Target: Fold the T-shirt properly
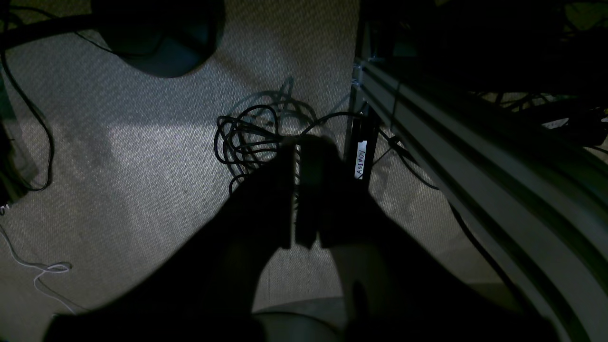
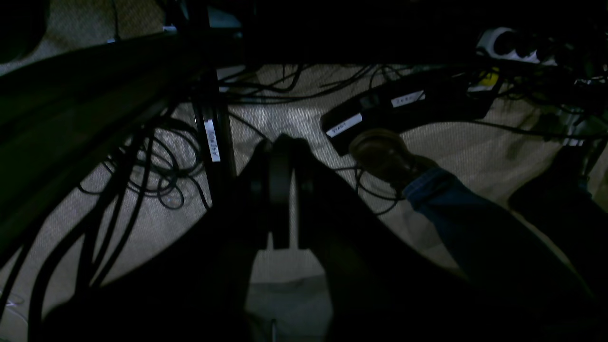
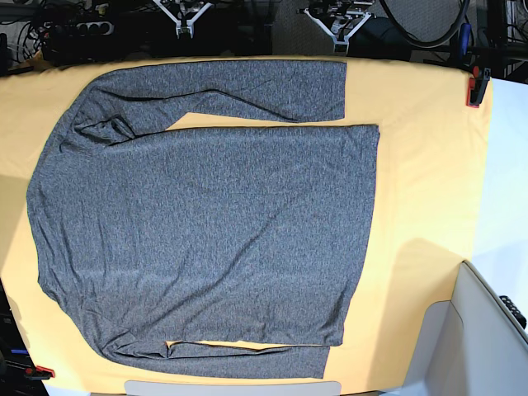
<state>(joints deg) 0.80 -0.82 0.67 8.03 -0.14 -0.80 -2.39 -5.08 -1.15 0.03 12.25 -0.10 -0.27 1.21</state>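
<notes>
Both grippers, left (image 1: 298,190) and right (image 2: 280,190), hang closed and empty beside the table (image 3: 429,165); the T-shirt (image 3: 206,223) lies flat there, unfolded. First fold needs a sleeve gripped.

Only one label was halfway readable

A white tag (image 1: 361,159) on a dark post read roughly "ASIMOV"; other tags were too blurry.

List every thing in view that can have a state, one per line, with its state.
T-shirt: spread flat on the yellow table cover, unfolded, both sleeves laid along the body.
Left gripper: shut, holding nothing, hanging beside the table over the carpet.
Right gripper: shut, holding nothing, also over the carpet.
Red clamp: clipped on the cover's edge.
</notes>
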